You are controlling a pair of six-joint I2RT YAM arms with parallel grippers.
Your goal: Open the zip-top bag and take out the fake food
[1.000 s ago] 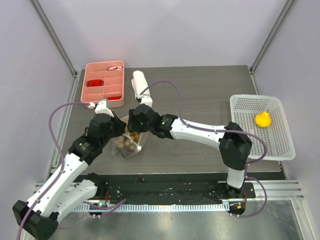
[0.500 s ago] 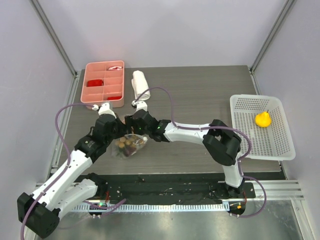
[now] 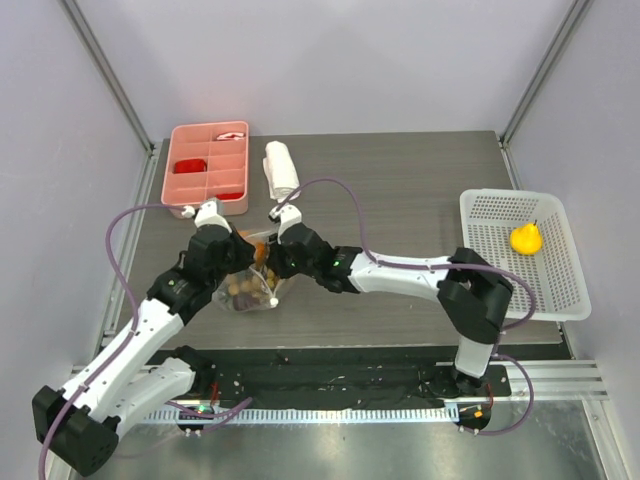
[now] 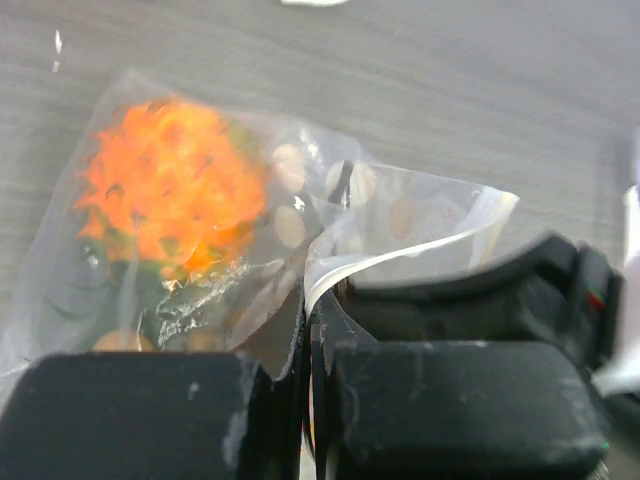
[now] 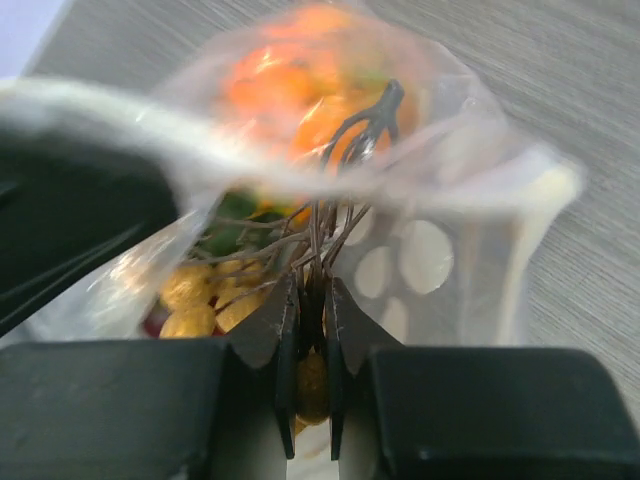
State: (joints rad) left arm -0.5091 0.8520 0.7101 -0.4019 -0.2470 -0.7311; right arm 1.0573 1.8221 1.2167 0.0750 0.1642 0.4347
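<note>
Top external view: the zip-top bag (image 3: 248, 292) lies on the desk (image 3: 400, 180), left of centre, nearer than the pink tray (image 3: 228, 160) and the rolled white towel (image 3: 280, 165). Both arms meet over it. At the right edge of the desk stands the white basket (image 3: 560, 280), with the yellow pear (image 3: 526, 238) inside it, well apart from the bag.

Left wrist view: the left pincer (image 4: 308, 300) is pressed together, pinching a fold of clear bag film just below the white zip strip (image 4: 400, 255). The strip curves up and to the right from the grip. The orange spiky fruit (image 4: 170, 190) sits inside the bag, beyond the fingers and to the left, with some green under it. Pale round shapes show through the film next to it. A black body, the other arm's, crowds the right of this view and touches the bag edge.

Right wrist view: the right pincer (image 5: 312, 310) is nearly pressed together, with only a thin slit left. It pinches a bundle of thin brown stems that fan upward from between the fingers. The ball cluster (image 5: 195, 300), tan-yellow here, hangs just left of the fingers, and one ball sits low in the slit. Bag film arches over and around everything, and the orange fruit is blurred behind the stems. Whether film lies between the fingers and the stems, I cannot tell.
</note>
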